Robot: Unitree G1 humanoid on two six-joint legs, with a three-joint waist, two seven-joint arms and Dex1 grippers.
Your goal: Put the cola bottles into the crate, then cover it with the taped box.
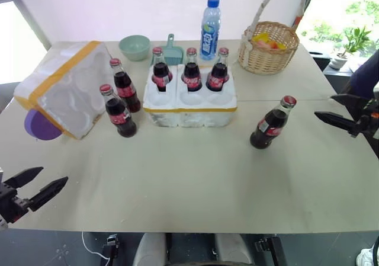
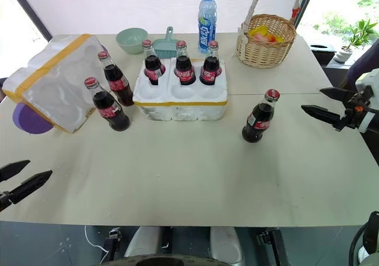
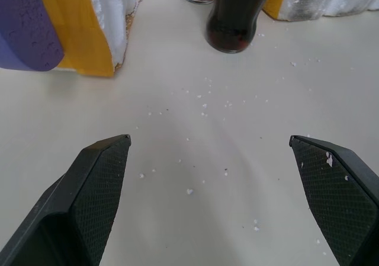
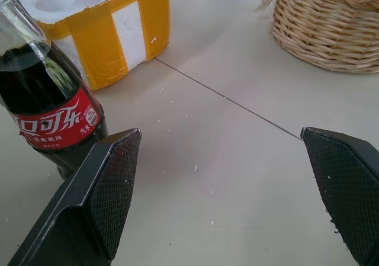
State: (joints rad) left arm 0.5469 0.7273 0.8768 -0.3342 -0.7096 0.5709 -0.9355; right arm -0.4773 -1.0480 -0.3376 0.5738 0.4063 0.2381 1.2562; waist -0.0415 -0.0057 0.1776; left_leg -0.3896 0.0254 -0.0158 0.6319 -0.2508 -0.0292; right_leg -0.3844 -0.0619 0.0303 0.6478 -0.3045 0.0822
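- Cola bottles: three stand in the far row of wells of the crate (image 1: 190,109), at (image 1: 160,75), (image 1: 191,74) and (image 1: 218,74). Near row of wells holds nothing.
- Two more bottles (image 1: 125,85) stand on the table (image 1: 195,189) just left of the crate, and (image 1: 118,111), between the crate and the taped box.
- Sixth bottle (image 1: 272,124) stands alone on the table, right of the crate, apart from it.
- Taped box (image 1: 64,88) lies tipped on its side at the left, hollows facing the bottles; a purple round thing (image 1: 40,127) pokes out under its near-left corner.
- My left gripper (image 1: 37,185) sits low at the near-left table edge, fingers spread wide, holding nothing. The wrist view shows bare table between them, the near loose bottle ahead.
- My right gripper (image 1: 334,110) hangs at the right edge, fingers spread wide and empty, pointing toward the lone bottle, which is near but not touched.
- Back of the table: green bowl (image 1: 134,47), teal dustpan (image 1: 172,51), water bottle (image 1: 210,29), wicker basket (image 1: 269,53).
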